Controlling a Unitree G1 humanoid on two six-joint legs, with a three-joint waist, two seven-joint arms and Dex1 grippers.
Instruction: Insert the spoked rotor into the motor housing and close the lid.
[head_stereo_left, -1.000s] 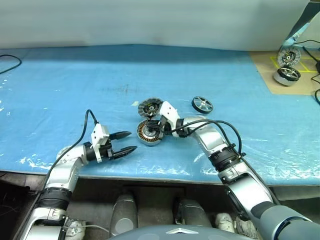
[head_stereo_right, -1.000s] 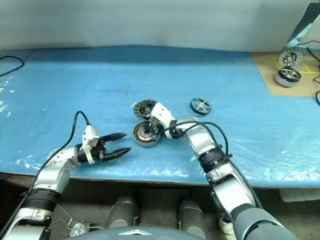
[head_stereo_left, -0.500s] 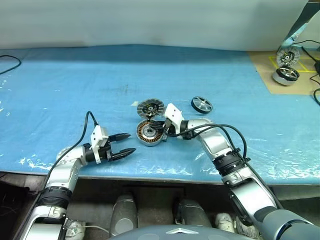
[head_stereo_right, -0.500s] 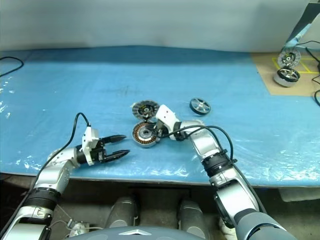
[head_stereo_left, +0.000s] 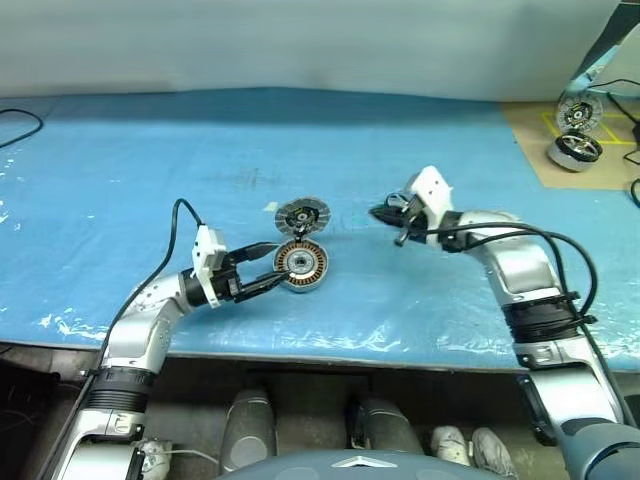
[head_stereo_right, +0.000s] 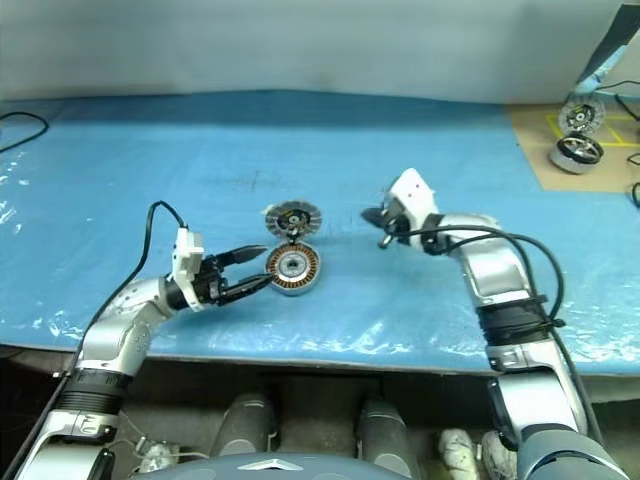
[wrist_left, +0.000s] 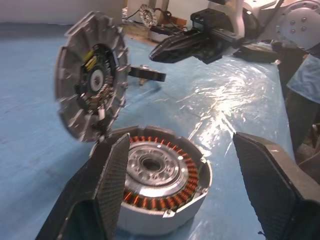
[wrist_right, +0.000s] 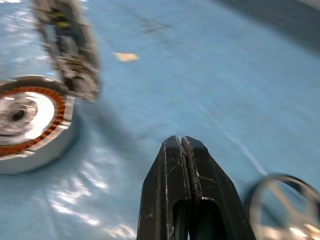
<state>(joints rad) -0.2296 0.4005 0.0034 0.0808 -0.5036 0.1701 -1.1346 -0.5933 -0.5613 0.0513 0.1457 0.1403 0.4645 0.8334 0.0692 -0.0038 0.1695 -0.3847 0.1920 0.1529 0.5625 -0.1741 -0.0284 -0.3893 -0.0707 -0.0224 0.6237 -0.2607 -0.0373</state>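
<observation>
The motor housing (head_stereo_left: 303, 264), a silver cup with copper windings, lies open on the blue sheet. The grey segmented lid (head_stereo_left: 301, 215) stands tilted on edge just behind it, resting at the housing's rim (wrist_left: 105, 137). My left gripper (head_stereo_left: 279, 264) is open and level. Its fingertips reach the housing's left side, apart from it. My right gripper (head_stereo_left: 380, 212) is shut on nothing and hovers to the right of the lid. The spoked rotor (wrist_right: 281, 202) lies on the sheet just below and beside the right gripper; in the head views my right hand covers it.
Another motor, with a chrome spoked rotor and its grey lid open behind it, sits on a brown board at the far right. A black cable (head_stereo_left: 20, 125) lies at the far left edge. The table's front edge (head_stereo_left: 320, 350) runs close below both arms.
My right gripper has left the housing and swung right and up to the rotor's place. My left gripper has moved right and slightly up to the housing. The housing and lid stay put.
</observation>
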